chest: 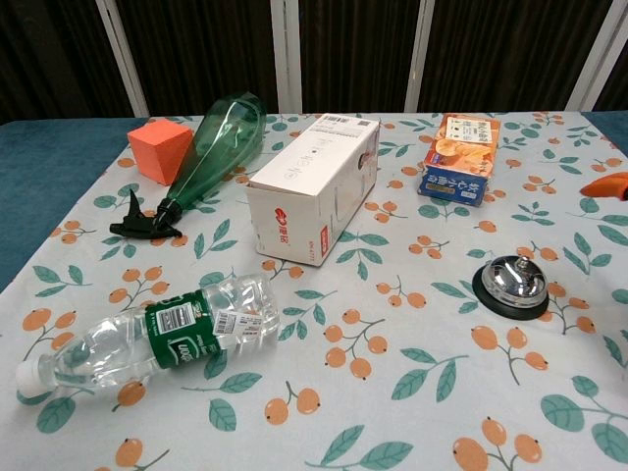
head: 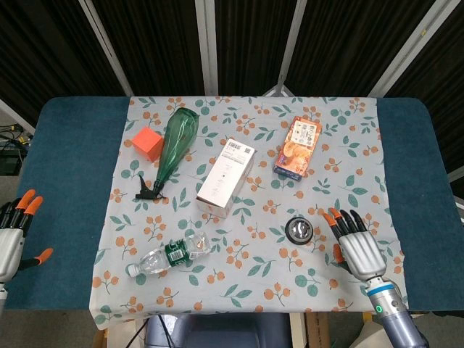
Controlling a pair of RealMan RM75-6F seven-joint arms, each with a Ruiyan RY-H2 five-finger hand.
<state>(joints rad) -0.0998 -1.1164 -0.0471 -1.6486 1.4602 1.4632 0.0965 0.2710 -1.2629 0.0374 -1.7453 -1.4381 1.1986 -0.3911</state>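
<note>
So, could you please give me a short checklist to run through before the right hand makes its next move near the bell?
1. Right hand holds nothing, fingers spread: ok.
2. Right hand apart from the bell, just to its right and not touching: ok.
3. Bell upright on the cloth, its top uncovered: ok.
4. Space between hand and bell free of other things; the snack box and white carton lie further back: ok.
5. Left hand out at the table's left edge, holding nothing, far from the water bottle: ok.
6. Height of the right hand above the cloth: cannot tell; the chest view shows only an orange fingertip.
</note>
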